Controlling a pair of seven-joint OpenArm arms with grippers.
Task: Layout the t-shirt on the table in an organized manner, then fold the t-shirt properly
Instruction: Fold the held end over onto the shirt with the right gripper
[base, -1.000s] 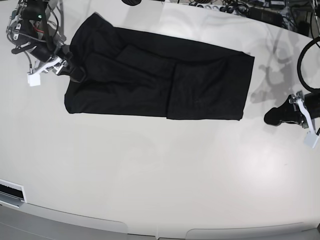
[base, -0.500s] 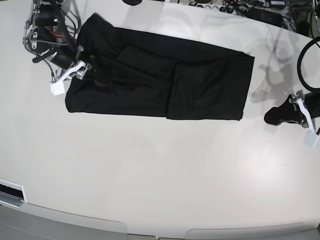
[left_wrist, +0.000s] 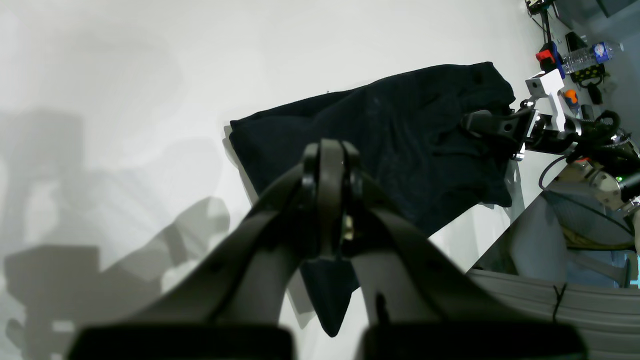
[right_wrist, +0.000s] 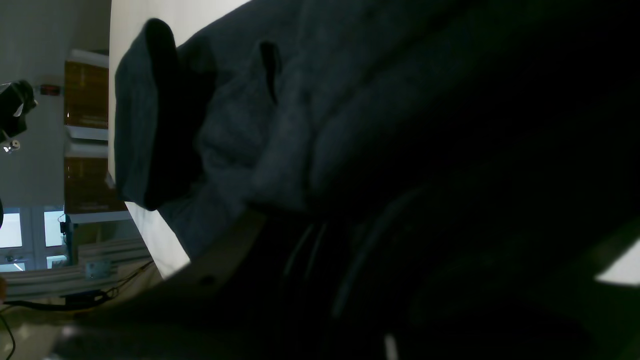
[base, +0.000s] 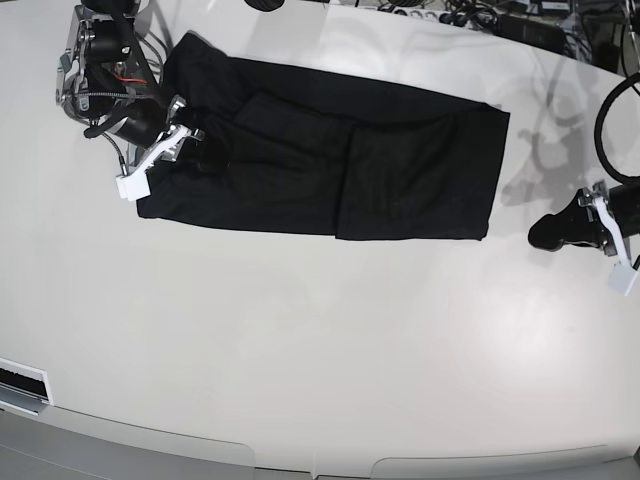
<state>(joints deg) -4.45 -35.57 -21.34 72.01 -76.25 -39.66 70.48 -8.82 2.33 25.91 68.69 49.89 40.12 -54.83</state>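
Under the right gripper (base: 205, 157) the t-shirt (base: 330, 160) lay as a long folded strip on the table (base: 320, 350); its grip could not be told. Crosswise folds remained. Well apart, the left gripper (base: 548, 232) rested closed and empty.

My t-shirt (base: 330, 160) is matt black soft cloth, faintly fuzzy; table (base: 300, 340) is smooth, glossy white, reflecting shadows.

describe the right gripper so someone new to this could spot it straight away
Start at the big white table and find the black t-shirt lying long and flat across its far half. The right gripper sits over the shirt's left end in the base view, unlike the left gripper, parked well above bare tabletop.
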